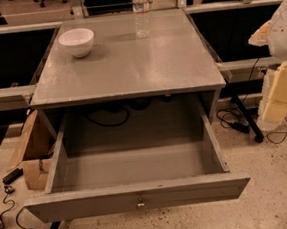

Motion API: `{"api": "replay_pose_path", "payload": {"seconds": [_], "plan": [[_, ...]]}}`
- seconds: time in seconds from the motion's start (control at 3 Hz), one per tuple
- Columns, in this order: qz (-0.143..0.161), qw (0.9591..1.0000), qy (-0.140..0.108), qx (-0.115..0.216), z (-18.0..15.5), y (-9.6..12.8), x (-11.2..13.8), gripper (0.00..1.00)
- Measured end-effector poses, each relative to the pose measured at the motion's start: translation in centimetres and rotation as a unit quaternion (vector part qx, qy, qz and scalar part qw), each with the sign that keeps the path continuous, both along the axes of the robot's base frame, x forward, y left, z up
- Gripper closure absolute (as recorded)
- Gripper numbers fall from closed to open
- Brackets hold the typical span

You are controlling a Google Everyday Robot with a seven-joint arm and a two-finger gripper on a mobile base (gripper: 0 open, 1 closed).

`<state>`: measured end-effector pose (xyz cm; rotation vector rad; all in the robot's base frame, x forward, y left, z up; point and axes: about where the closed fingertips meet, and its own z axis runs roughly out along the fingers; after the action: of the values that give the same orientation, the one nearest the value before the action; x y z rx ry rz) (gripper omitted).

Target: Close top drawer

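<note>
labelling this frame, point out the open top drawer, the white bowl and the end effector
top drawer (91, 204), camera view, front panel, left of centre
white bowl (77, 49), camera view, its outer wall
end effector (278, 97), camera view, pale yellow part at the right edge, right of the drawer

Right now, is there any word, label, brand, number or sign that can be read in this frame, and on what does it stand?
None legible.
Water bottle: its label is too blurred to read.
Top drawer, bowl, cardboard box: no print shows.
Gripper, at the right edge beside the table: no marking shows.
</note>
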<state>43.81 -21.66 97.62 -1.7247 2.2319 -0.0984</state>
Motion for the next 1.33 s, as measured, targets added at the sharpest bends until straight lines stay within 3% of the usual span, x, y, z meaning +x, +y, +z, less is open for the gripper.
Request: {"api": "replay_pose_path", "payload": {"seconds": [0.67,1.0,1.33], "plan": [[-0.011,0.9999,-0.006,0.007,-1.6,0.1,-0.3,0.00],[-0.036,0.9985,-0.013,0.038,-6.1,1.1,-1.9,0.19],[-0.062,0.9937,-0.001,0.093,-13.6,3.8,-5.0,0.50]]}}
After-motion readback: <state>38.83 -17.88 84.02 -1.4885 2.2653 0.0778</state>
